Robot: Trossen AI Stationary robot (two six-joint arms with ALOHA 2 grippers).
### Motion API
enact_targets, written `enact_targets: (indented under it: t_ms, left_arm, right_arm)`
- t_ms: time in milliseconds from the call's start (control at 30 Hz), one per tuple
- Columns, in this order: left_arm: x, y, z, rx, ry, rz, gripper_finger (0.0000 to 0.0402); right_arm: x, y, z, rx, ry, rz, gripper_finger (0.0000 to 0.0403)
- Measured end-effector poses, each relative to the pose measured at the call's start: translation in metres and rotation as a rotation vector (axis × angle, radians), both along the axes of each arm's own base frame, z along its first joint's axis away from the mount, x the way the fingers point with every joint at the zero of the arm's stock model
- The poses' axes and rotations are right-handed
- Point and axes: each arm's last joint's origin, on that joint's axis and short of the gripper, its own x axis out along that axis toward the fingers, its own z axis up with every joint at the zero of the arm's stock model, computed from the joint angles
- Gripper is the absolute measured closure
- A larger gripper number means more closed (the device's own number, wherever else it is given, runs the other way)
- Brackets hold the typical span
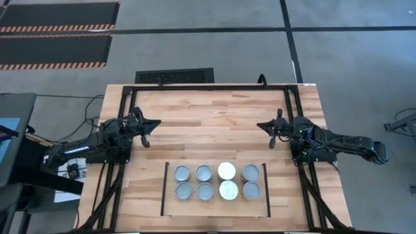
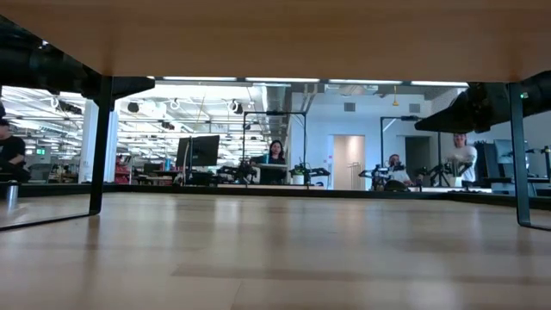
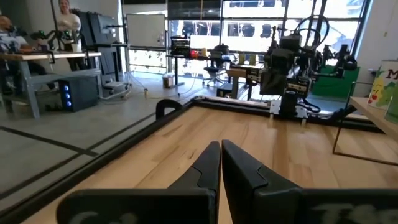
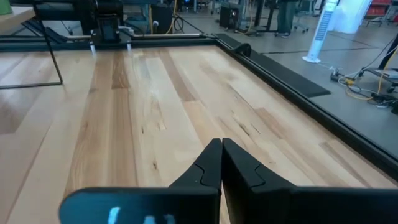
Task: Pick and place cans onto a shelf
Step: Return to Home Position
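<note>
Evidently, with eight cans (image 1: 216,181) ranked on the shelf (image 1: 214,208), left gripper (image 3: 221,146) and right gripper (image 4: 221,143), both pinched shut and empty, need only park at home.

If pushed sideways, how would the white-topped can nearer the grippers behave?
The white-topped can stands upright on its flat end, so it probably slides, not rolls. It looks like rigid tin. Close neighbouring cans would likely get bumped.
</note>
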Motion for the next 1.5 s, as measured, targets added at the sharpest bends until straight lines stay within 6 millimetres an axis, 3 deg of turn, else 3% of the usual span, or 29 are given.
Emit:
enact_targets:
  t_ms: [1500]
  left_arm:
    - [0.0, 0.0, 0.0, 0.0, 0.0, 0.0, 0.0398]
  right_arm:
    - [0.0, 0.0, -0.0002, 0.0, 0.0, 0.0, 0.0374]
